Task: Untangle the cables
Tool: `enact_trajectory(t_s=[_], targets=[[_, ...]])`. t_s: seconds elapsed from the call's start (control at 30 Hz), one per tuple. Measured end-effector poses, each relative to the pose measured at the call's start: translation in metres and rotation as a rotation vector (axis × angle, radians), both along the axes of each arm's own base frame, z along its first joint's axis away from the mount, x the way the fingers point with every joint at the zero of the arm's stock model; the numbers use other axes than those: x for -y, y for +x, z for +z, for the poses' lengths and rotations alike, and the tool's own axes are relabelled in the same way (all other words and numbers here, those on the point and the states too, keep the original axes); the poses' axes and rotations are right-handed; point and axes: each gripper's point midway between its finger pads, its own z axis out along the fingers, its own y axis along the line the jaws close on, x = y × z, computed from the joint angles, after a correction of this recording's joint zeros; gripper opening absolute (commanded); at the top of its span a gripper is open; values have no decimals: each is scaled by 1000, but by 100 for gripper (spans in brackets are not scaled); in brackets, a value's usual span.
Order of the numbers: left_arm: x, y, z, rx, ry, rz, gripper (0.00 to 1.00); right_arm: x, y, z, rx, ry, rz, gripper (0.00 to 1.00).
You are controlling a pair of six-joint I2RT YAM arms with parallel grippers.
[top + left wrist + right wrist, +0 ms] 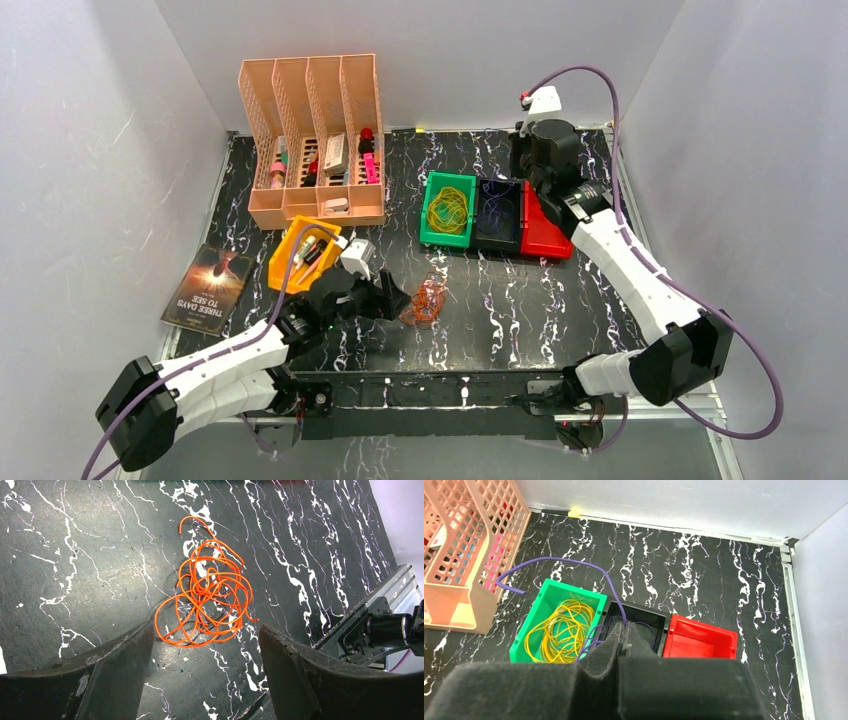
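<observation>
Presently we recorded: orange cable (pixel 210 595), loose on the table (pixel 75 555) between the spread jaws of the left gripper (pixel 206 630), likely lined up for a grab; purple cable (pixel 559 561), pinched by the right gripper (pixel 624 632) over the black bin (pixel 644 615), seemingly its colour's slot; yellow cable (pixel 559 630), in the green bin (pixel 524 640).

Robot lab test cell, plain white walls (pixel 120 150) boxing in a black marbled surface (pixel 500 300), left arm (pixel 230 360) and right arm (pixel 630 265) bolted to a front rail (pixel 430 392).
</observation>
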Motion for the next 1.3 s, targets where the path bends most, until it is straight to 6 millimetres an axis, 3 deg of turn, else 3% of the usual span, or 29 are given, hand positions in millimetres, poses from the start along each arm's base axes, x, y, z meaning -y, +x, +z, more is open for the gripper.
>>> enact_trajectory(t_s=[0.47, 0.8, 1.3], targets=[[0, -1, -7, -18, 19, -5, 74, 7, 25, -21, -10, 1, -35, 0], [1, -1, -1, -3, 1, -4, 74, 8, 38, -102, -169, -46, -40, 0], [1, -1, 0, -5, -3, -3, 74, 11, 45, -168, -310, -72, -44, 0]])
